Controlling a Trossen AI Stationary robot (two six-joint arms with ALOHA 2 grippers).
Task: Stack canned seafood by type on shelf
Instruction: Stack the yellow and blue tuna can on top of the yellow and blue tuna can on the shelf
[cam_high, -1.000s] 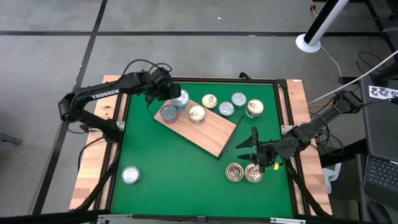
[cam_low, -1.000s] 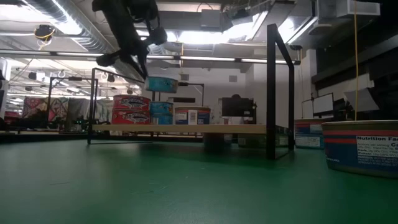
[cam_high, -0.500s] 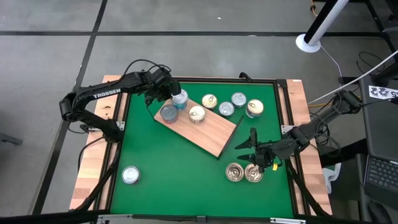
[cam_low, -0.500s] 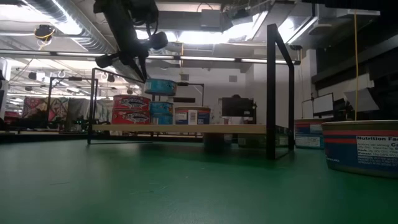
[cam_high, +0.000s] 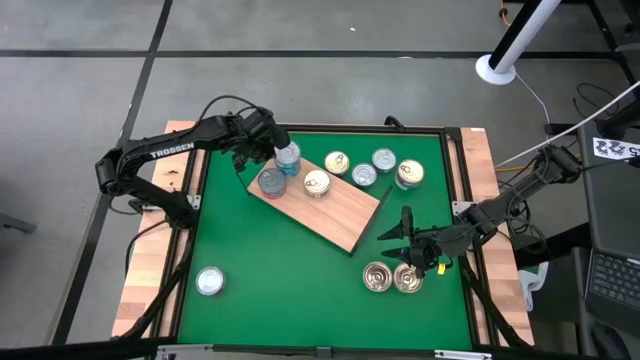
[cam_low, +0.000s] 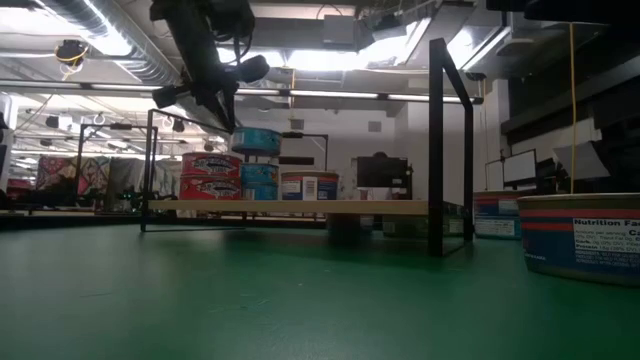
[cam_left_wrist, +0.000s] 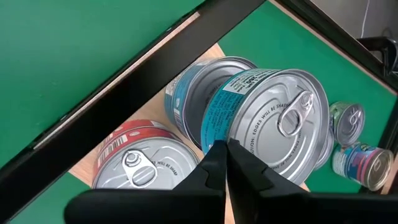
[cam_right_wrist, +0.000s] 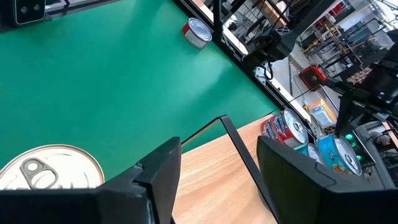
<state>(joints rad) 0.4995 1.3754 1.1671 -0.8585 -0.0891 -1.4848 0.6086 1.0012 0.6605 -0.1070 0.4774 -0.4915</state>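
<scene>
The left gripper (cam_left_wrist: 225, 163) is pinched fully shut on the rim of a blue-labelled tin (cam_left_wrist: 273, 118), carrying it tilted just above a stack of two blue-labelled tins (cam_left_wrist: 198, 99) that stands on the shelf (cam_high: 330, 212). That hold by the rim leaves the carried tin's underside free, which suits setting it down on its match below; it hangs a little off-centre from the lower lid, so it likely needs levelling before release. Just beside the gripper on the same shelf stand the red-labelled tins (cam_low: 211, 173), two high in the low view, so like is kept with like. The right gripper (cam_high: 408, 247) waits well apart from the left one, its fingers spread with nothing between them, beside two gold-lidded tins (cam_high: 392, 277) on the green surface (cam_high: 290, 290).
</scene>
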